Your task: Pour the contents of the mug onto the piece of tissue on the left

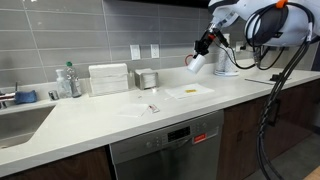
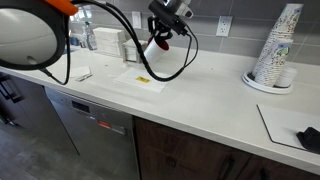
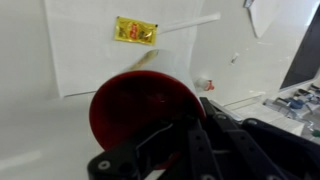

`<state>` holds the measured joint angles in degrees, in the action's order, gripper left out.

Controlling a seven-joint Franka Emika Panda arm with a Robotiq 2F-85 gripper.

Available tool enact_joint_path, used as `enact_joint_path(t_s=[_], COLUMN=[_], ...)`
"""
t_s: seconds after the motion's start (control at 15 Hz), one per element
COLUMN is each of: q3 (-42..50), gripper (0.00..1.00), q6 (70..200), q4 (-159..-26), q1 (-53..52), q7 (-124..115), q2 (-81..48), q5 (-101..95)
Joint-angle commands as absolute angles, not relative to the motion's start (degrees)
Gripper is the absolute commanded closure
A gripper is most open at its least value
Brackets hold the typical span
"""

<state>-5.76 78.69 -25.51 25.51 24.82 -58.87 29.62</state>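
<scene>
The mug (image 1: 196, 61) hangs tipped in the air over the piece of tissue (image 1: 190, 92), pinched by the gripper (image 1: 203, 47); in the wrist view its red inside shows. The yellow-orange packet lies on the tissue, flat on the tabletop (image 1: 100, 122). A white ribbed box (image 1: 108, 78) stands well apart.

Nothing is coming through as readable from where I am standing: the yellow packet (image 3: 135, 31) lying on the piece of tissue (image 3: 80, 50) is showing some dark print in the wrist view, but it is blurring into smudges, with no word or number standing out.
</scene>
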Motion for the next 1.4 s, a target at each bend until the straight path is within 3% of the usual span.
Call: enact_joint_path(t_s=[0.0, 0.47, 1.33], q3=[-4.7, 0.3, -1.6], gripper=[0.98, 0.98, 0.98], q6=[86.0, 97.5, 97.2], q4=[-25.5, -25.6, -25.8], q1=[24.6, 21.1, 18.1], q7=[25.2, 24.5, 28.8], q2=[-58.6, -58.8, -58.1], q5=[21.4, 6.9, 3.5])
